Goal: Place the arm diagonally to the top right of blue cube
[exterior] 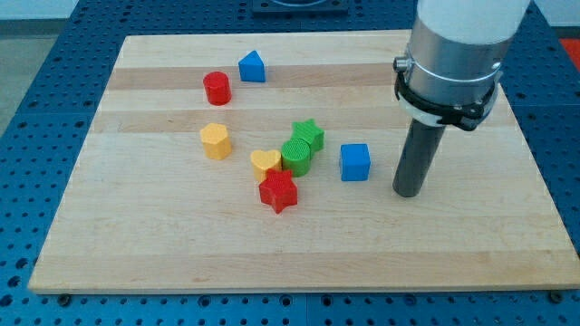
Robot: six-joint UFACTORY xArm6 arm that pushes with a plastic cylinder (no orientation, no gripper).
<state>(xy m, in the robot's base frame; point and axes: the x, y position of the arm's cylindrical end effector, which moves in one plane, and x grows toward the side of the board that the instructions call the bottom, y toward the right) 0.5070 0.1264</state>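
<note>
1. Camera view: my tip (408, 192) rests on the wooden board (163, 254), just right of the blue cube (355, 162) and slightly nearer than it, w/ a clear gap between them.
2. Key relation: the cube lies left and a bit far from the tip. The goal spot is off the cube's far-right corner, so the tip prob. needs a short move toward the far side while staying right of the cube; my judgement only.
3. Blue cube's place: right of centre on the board, near the green cylinder (296, 156) and green star (308, 134) on its left, apart from both.
4. Arm pose: rod approx. upright, wide grey-white body above it at the far right, leaning little if at all.
5. Tool state: no jaws here, just a plain rod; it holds nothing and touches no block.
6. Path to the goal spot looks free of blocks. Red star (278, 191), yellow heart (265, 162) etc. sit well left.
</note>
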